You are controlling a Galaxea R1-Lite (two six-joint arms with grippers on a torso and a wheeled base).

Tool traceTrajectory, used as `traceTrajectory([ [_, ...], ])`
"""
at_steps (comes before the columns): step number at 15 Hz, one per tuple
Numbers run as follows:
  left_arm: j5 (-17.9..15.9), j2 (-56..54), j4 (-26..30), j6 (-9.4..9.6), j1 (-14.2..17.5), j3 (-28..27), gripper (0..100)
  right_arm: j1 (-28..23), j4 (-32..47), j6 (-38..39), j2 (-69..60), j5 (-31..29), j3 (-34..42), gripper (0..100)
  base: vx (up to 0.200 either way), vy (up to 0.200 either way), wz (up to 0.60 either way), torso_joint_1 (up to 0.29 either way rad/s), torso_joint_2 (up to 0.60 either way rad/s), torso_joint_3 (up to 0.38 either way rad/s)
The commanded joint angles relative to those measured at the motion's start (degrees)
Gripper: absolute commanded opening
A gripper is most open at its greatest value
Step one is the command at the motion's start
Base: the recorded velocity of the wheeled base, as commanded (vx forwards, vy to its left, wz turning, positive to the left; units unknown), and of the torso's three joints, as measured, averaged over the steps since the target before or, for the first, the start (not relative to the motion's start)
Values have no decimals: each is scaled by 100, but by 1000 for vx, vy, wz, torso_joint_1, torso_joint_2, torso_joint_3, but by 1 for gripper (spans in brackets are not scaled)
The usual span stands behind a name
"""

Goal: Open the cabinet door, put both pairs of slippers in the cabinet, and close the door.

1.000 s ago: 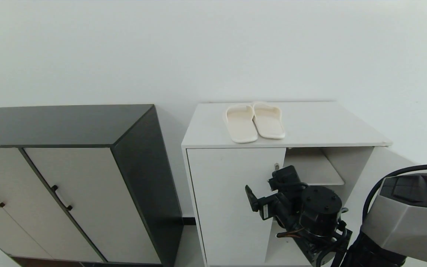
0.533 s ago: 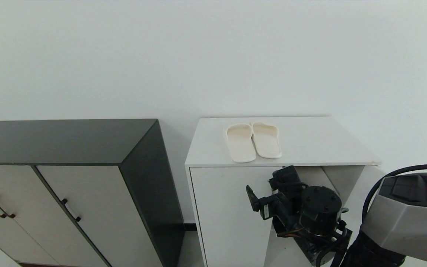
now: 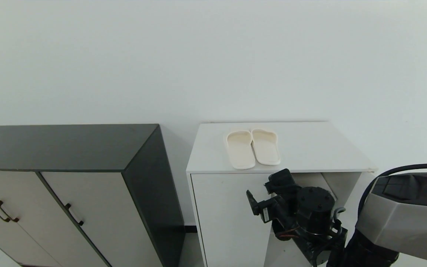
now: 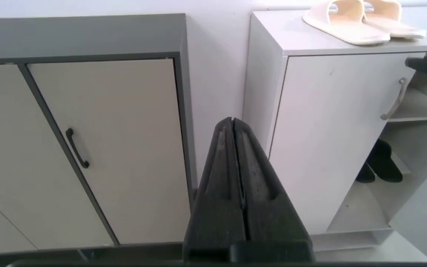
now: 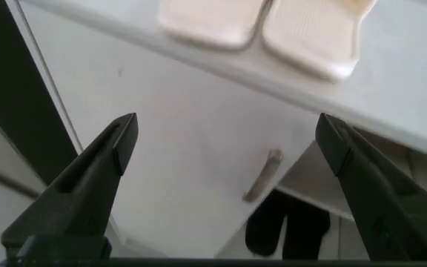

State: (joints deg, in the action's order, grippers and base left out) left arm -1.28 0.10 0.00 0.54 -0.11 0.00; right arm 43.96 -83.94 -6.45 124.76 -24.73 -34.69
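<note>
In the head view, the white wooden cabinet (image 4: pixel 265 111) has an open compartment (image 4: pixel 425 148) at 4 o'clock that admits a tool. A dark pair of slippers (image 4: pixel 380 162) lies under its shelf (image 4: pixel 421 111). Its closed white door (image 3: pixel 228 215) blocks 7 o'clock. Pale cream slippers (image 3: pixel 252 149) sit on the surface (image 3: pixel 310 148), which is bare at their 3 o'clock.

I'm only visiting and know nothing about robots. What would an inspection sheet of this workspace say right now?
Surface: white cabinet top, carrying one pair of slippers.
Job's things: cream slippers lie side by side on the top; dark slippers already sit inside the open right compartment, below a shelf; left door is shut.
Clutter: nothing seen.
Grippers: left pincer shut, holding nothing; right pincer open and empty, facing the cabinet front below the cream slippers.
Cables: black cable arches over the right arm.
Surroundings: dark cabinet with pale doors stands beside the white one; plain white wall behind.
</note>
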Motion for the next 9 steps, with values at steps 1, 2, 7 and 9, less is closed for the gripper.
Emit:
traceTrajectory([
  [1, 5, 8, 0, -1, 2, 0, 0, 157, 1337, 557, -637, -23, -283, 100, 0, 0, 0, 0, 0, 0],
  [2, -4, 8, 0, -1, -7, 0, 0, 271, 2014, 882, -936, -58, -486, 100, 0, 0, 0, 0, 0, 0],
  [7, 5, 8, 0, -1, 2, 0, 0, 447, 3200, 1533, -1437, -981, -1338, 100, 0, 0, 0, 0, 0, 0],
  [9, 5, 8, 0, -1, 2, 0, 0, 447, 3200, 1585, -1419, -998, -1338, 100, 0, 0, 0, 0, 0, 0],
])
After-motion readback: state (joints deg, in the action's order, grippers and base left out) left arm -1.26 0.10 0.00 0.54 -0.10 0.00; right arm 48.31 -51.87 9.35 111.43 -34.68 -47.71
